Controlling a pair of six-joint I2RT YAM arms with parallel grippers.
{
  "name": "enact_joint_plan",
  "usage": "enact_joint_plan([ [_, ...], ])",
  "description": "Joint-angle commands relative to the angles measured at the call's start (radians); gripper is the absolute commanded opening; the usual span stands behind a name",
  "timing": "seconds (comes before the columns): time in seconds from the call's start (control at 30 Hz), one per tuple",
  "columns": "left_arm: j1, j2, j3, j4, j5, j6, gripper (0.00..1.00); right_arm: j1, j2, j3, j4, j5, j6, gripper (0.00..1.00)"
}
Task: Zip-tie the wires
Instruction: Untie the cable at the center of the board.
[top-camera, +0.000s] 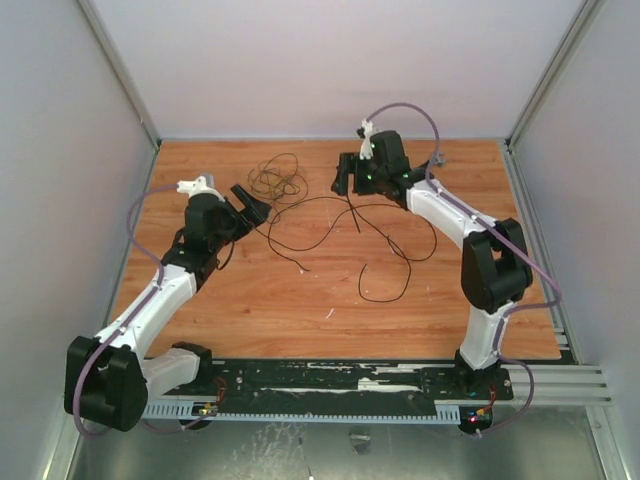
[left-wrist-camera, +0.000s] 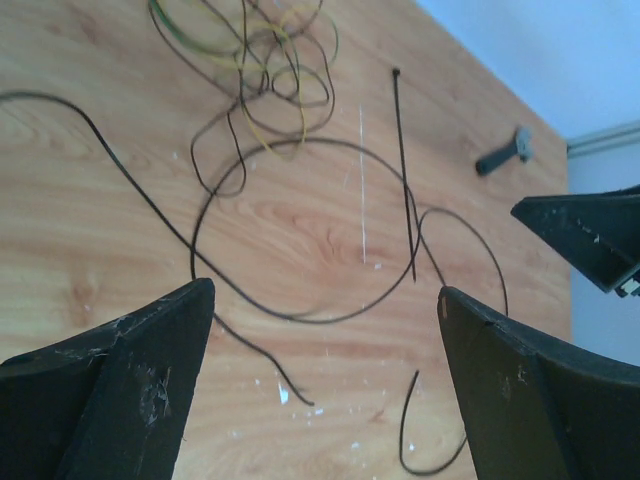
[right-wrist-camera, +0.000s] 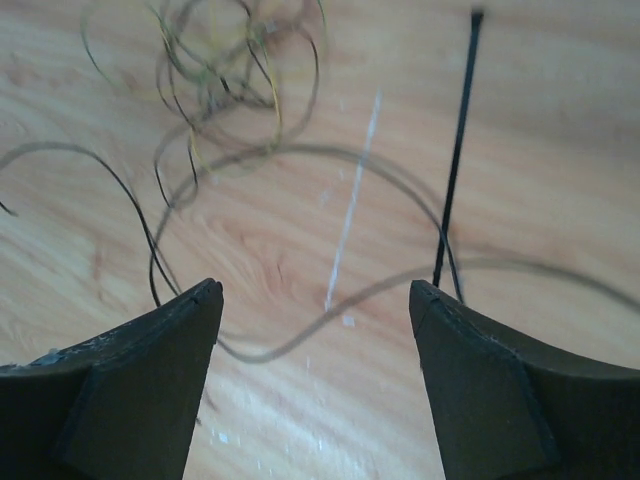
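Note:
The wires (top-camera: 276, 181) lie on the wooden table as a tangle at the back, with long dark loops (top-camera: 400, 250) spreading toward the middle. The zip tie (top-camera: 352, 213), a short straight black strip, lies across one loop. My left gripper (top-camera: 252, 204) stands open just left of the loops and holds nothing. My right gripper (top-camera: 345, 176) hovers open above the zip tie's far end. The left wrist view has the tangle (left-wrist-camera: 270, 70) and zip tie (left-wrist-camera: 404, 180) beyond my open gripper (left-wrist-camera: 325, 290). In the right wrist view a blurred wire crosses between the fingers of my gripper (right-wrist-camera: 315, 285), ungripped, with the zip tie (right-wrist-camera: 456, 150) at right.
A small dark-handled tool (left-wrist-camera: 503, 152) lies near the table's back right edge. Grey walls close in the table (top-camera: 250, 320) on the left, back and right. A black rail with the arm bases runs along the near edge.

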Motion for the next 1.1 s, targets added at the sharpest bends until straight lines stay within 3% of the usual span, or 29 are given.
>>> enact_joint_plan([
  [0.0,0.058,0.023,0.036,0.028,0.031,0.044,0.98,0.0,0.141,0.171,0.033,0.002,-0.044,0.76],
  [0.43,0.102,0.062,0.024,0.076,0.12,0.028,0.98,0.049,0.62,0.726,-0.017,-0.177,-0.209,0.67],
  [0.9,0.113,0.103,-0.017,0.133,0.168,0.011,0.98,0.089,0.77,0.848,0.024,-0.227,-0.218,0.65],
  [1.07,0.118,0.105,-0.022,0.136,0.171,0.011,0.98,0.1,0.806,0.889,0.031,-0.225,-0.212,0.57],
])
